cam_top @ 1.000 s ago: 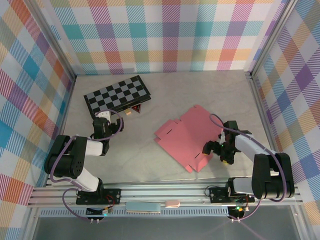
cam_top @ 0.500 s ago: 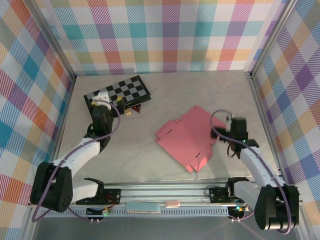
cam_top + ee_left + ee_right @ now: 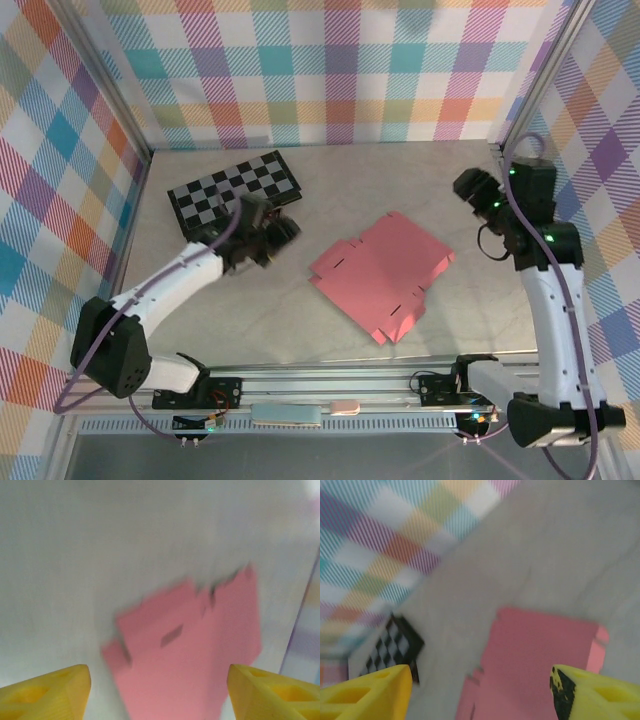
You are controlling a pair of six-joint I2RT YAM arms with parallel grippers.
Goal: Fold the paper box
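The pink die-cut paper box (image 3: 385, 270) lies unfolded; folding appears barely begun. Both end effectors (left (image 3: 159, 692), right (image 3: 482, 692)) are spread apart, and a flap edge should be approached next.

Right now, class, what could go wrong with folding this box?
The box lies loose on the table, so a one-sided push might slide it. Its slits are narrow, so a flap could miss and crumple. The left claw hangs open beside it and might catch a flap.
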